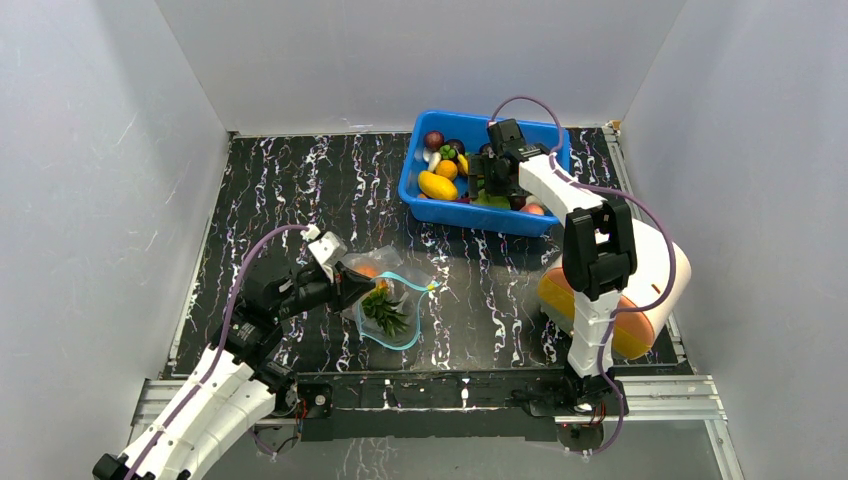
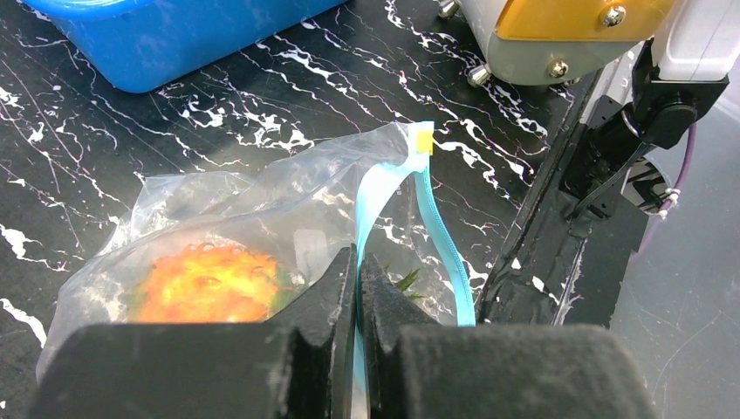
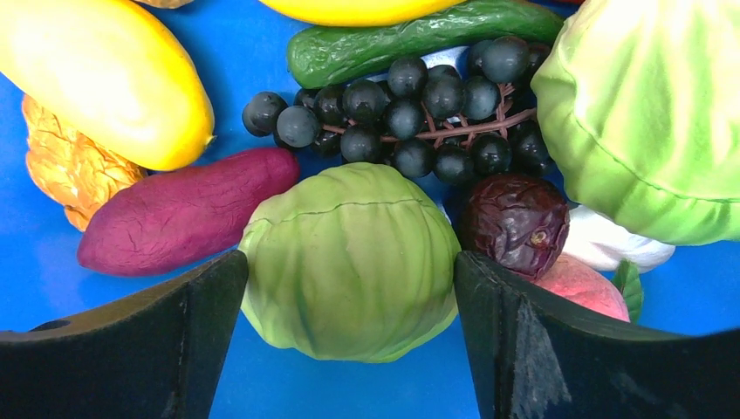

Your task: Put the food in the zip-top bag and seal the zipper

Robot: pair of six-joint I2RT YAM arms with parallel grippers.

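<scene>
Left fingers (image 2: 359, 262) are closed together, pinching one strand of the zipper (image 2: 436, 236) near its near end. The second strand runs apart from the first, so the mouth of the bag (image 2: 262, 201) stands open. A yellow tab (image 2: 423, 138) sits at the far end, where the strands meet. The bag lies on the black, white-veined surface (image 1: 300, 180), front left of centre. Inside it lies a pineapple (image 2: 205, 284), its orange body seen through the plastic; in the top view its green leaves point toward the open mouth.

Right fingers (image 3: 349, 288) stand apart inside the bin (image 1: 420, 185) with a green cabbage (image 3: 349, 262) between them, their tips at its flanks. Whether they press on it cannot be told. The cabbage rests on the blue bin floor.

Beyond it, near to far:
- a purple sweet potato (image 3: 183, 214) to its left;
- a dark wrinkled fruit (image 3: 515, 218) to its right, touching it;
- a bunch of black grapes (image 3: 419, 113);
- a cucumber (image 3: 419, 35).

A second, larger cabbage (image 3: 646, 122) fills the upper right; a yellow fruit (image 3: 96, 78) lies upper left.

The bin sits at the back of the surface, a little right of centre, well apart from the bag.
</scene>
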